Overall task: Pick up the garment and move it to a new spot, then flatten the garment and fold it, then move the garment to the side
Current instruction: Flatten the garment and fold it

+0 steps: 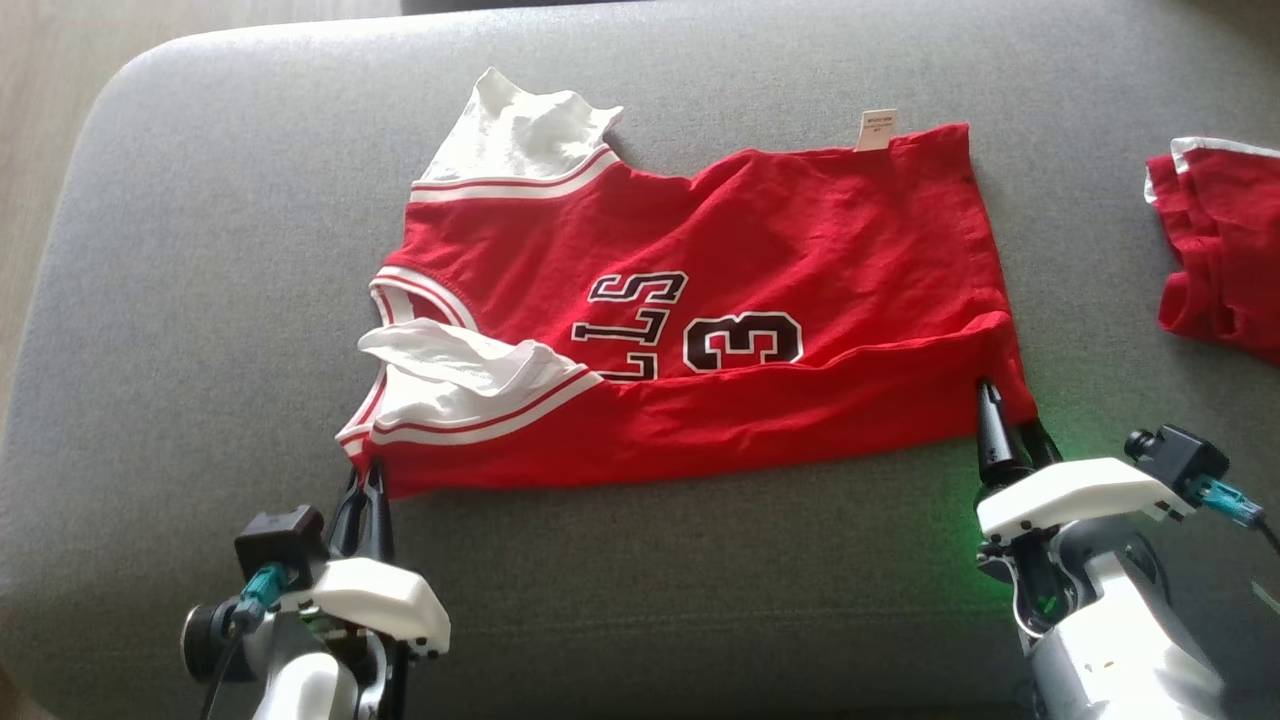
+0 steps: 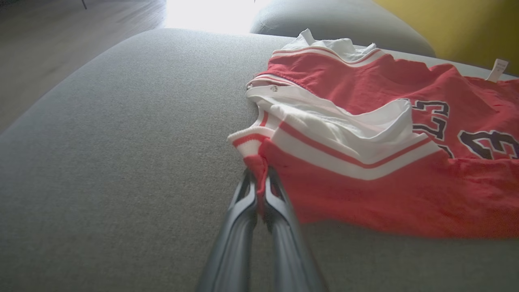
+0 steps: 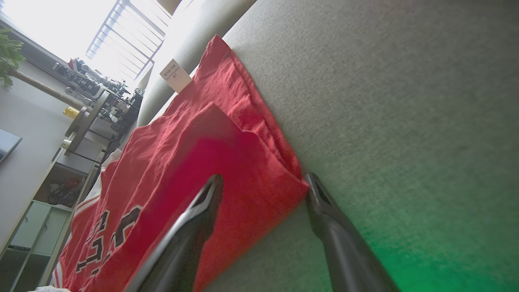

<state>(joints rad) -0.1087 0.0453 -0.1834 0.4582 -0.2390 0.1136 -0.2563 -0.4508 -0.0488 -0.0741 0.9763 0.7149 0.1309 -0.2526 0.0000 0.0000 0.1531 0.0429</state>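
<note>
A red jersey-style garment [image 1: 700, 300] with white striped sleeves and black lettering lies spread on a grey cushioned surface [image 1: 200, 300], its near long edge folded up over the front. My left gripper [image 1: 368, 478] is shut on the garment's near left corner; the left wrist view has red cloth pinched between the fingers [image 2: 259, 182]. My right gripper [image 1: 1005, 405] stands open at the near right corner. In the right wrist view one finger [image 3: 202, 211] lies over the folded cloth [image 3: 227, 170] and the other finger [image 3: 320, 202] rests on the grey surface beside it.
A second red piece of clothing with white trim [image 1: 1215, 250] lies at the far right edge of the cushion. A white label [image 1: 878, 128] sticks out from the garment's far edge. Wooden floor [image 1: 60, 60] lies beyond the cushion's left edge.
</note>
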